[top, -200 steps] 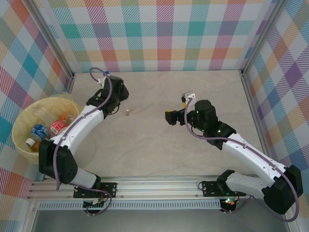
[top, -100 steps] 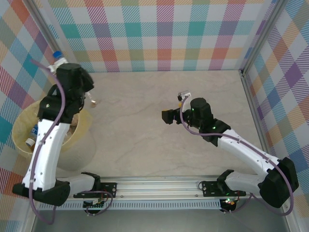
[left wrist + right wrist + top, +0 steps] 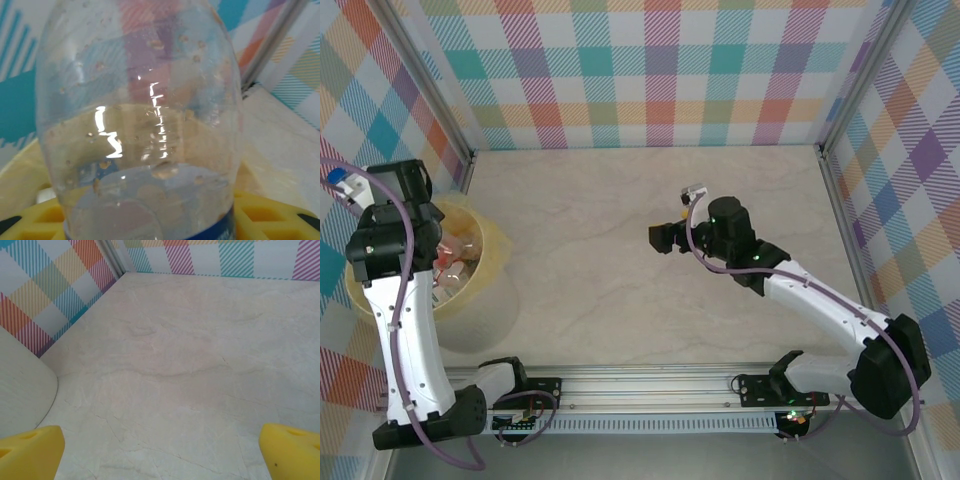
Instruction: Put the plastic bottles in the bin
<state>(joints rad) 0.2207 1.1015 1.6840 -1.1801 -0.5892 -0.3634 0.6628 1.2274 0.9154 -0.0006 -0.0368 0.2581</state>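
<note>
A: Top view: bin (image 3: 480,290) at the table's 9 o'clock, plastic bottles (image 3: 450,262) inside. Left arm is above its rim, with a blue-capped bottle (image 3: 342,181) poking out toward 9.
B: Left wrist: left gripper (image 3: 150,220) clamped on its clear body, yellow pads (image 3: 272,215) either side.
A: Right gripper (image 3: 658,238)?
B: Near centre, facing 9. Its wrist camera shows the jaws spread wide, with bare table (image 3: 190,365) between them.

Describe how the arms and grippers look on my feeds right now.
The left arm and right arm have white links with black joints and black wrist housings. A purple cable loops along each. The left fingers and right fingers are bright yellow with moulded recesses.
</note>
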